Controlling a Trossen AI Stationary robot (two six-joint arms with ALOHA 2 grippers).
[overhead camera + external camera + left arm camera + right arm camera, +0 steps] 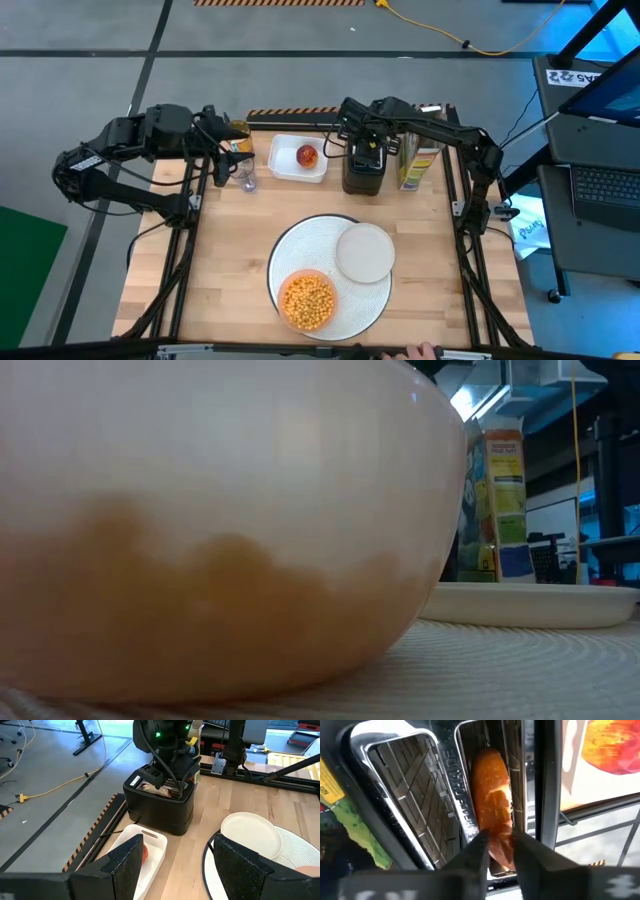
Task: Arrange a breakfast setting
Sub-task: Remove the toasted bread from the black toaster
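A big round white placemat (372, 300) lies on the table's near middle. On it stand an orange bowl (308, 301) of yellow cereal puffs (307, 299) and a small pale plate (365, 252). A red apple (307, 155) lies in a white tray (285, 160). A bagel (492, 795) stands on edge in a slot of the black toaster (362, 170). My right gripper (500, 851) is over the toaster, shut on the bagel. My left gripper (175, 865) is open and empty at the table's far left, left of the tray. No spoon is in view. My right gripper pinches the bagel's upper edge (501, 837) between its two fingers, near one end of the slot. The fingers (476, 851) come from above, pointing down into the toaster, and lie across the bagel. The bagel stands on edge in the slot.
A cereal box (420, 160) stands right of the toaster. A small glass (247, 182) stands left of the tray. A person's hand (425, 350) shows at the table's near edge. In the low view the bowl (200, 530) fills most of the picture.
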